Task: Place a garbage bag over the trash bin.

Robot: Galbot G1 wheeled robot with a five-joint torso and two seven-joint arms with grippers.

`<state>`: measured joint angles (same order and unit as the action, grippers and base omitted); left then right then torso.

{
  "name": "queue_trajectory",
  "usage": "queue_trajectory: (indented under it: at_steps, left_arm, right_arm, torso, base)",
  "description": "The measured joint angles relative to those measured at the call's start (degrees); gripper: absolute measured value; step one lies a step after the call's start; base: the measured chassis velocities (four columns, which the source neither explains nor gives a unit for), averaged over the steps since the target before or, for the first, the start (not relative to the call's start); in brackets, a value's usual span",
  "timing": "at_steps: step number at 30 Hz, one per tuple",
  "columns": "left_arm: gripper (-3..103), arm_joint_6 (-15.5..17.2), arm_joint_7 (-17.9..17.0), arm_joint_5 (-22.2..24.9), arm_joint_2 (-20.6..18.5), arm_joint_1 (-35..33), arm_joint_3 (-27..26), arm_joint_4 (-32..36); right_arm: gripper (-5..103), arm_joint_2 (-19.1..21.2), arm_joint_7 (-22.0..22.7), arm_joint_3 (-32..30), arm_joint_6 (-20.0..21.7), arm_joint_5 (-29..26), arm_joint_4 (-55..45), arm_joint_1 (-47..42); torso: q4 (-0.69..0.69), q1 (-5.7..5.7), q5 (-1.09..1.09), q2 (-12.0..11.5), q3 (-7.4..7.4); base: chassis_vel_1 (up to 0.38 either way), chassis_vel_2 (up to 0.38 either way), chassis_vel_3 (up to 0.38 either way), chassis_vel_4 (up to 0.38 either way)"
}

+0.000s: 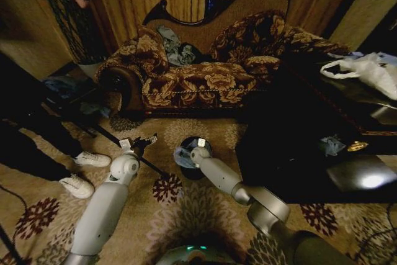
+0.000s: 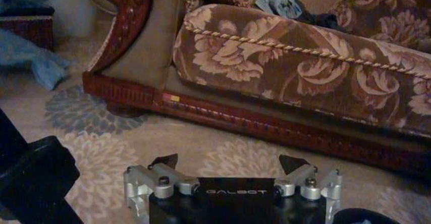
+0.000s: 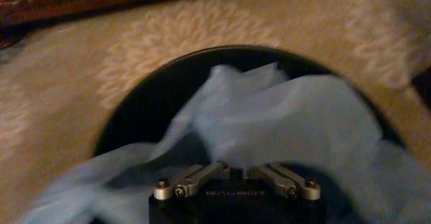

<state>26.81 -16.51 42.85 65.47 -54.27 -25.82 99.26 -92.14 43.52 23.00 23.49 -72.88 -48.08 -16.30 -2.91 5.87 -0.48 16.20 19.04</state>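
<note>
The trash bin (image 1: 200,145) is a small black cylinder on the patterned carpet in front of the sofa. The pale blue garbage bag (image 1: 182,157) hangs crumpled over its left rim. In the right wrist view the garbage bag (image 3: 296,123) drapes across the trash bin's round rim (image 3: 138,100) and partly into its dark opening. My right gripper (image 3: 233,165) is directly above the bin, shut on a fold of the bag. My left gripper (image 2: 229,162) hovers low over the carpet to the bin's left, open and holding nothing, facing the sofa.
The floral sofa (image 1: 205,79) stands just behind the bin. A black table (image 1: 310,153) to the right carries a white plastic bag (image 1: 366,69) and a small blue-grey scrap (image 1: 332,146). A person's white shoes (image 1: 84,172) and a black stand leg (image 1: 115,138) are at the left.
</note>
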Motion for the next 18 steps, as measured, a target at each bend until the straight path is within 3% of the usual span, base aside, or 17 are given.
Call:
queue_trajectory:
  at_steps: [1, 2, 3, 5, 13, 14, 15, 18]
  left_arm:
    - [100, 0.0, -0.02, -0.01, 0.06, 0.01, -0.03, 0.0]
    - [100, -0.02, -0.19, -0.03, 0.18, 0.04, -0.24, 0.0]
    - [100, -0.02, -0.19, -0.03, 0.18, 0.04, -0.24, 0.0]
    - [100, -0.14, -0.4, -0.12, 0.53, -0.12, -0.92, 0.0]
    - [100, -1.28, -0.45, -1.2, 2.16, -1.2, -2.14, 0.02]
    - [100, -1.39, -0.51, -1.22, 2.36, -1.44, -2.27, 0.05]
    - [100, -1.59, -0.55, -1.22, 2.48, -2.04, -2.55, 0.56]
    - [100, -1.69, -0.56, -1.18, 2.44, -2.29, -2.87, 0.79]
  right_arm:
    - [2, -0.02, 1.05, -0.1, 1.16, -1.65, -0.68, 0.32]
    - [13, -0.02, 3.1, -0.62, 3.12, -4.78, -1.04, 1.23]
    - [13, -0.02, 3.1, -0.62, 3.12, -4.78, -1.04, 1.23]
    - [24, 0.02, 6.05, -1.62, 5.62, -9.04, 1.15, 3.74]
    - [45, 0.01, 8.79, -0.76, 8.25, -16.07, 4.32, 6.87]
    - [50, 0.01, 9.5, 0.03, 8.51, -17.23, 4.34, 7.15]
    - [67, -0.01, 11.23, 2.29, 8.92, -19.54, 3.36, 7.21]
    - [73, -0.01, 11.54, 2.88, 9.06, -19.7, 3.35, 6.85]
  torso:
    - [0.01, 0.0, 0.0, 0.0, 0.0]
    - [0.01, 0.0, -0.01, 0.0, 0.0]
    - [0.01, 0.0, -0.01, 0.0, 0.0]
    - [0.0, 0.0, -0.01, 0.0, 0.0]
    - [-0.01, 0.0, -0.02, 0.0, 0.0]
    - [-0.01, 0.0, -0.02, 0.0, 0.0]
    - [0.0, 0.0, 0.0, 0.0, 0.0]
    - [0.0, 0.0, -0.01, 0.01, -0.01]
  base:
    - [0.0, 0.0, 0.0, 0.0]
    - [0.0, 0.0, 0.0, 0.0]
    - [0.0, 0.0, 0.0, 0.0]
    - [0.0, 0.0, 0.0, 0.0]
    - [0.0, 0.0, 0.0, 0.0]
    - [0.0, 0.0, 0.0, 0.0]
    - [0.0, 0.0, 0.0, 0.0]
    - [0.0, 0.0, 0.0, 0.0]
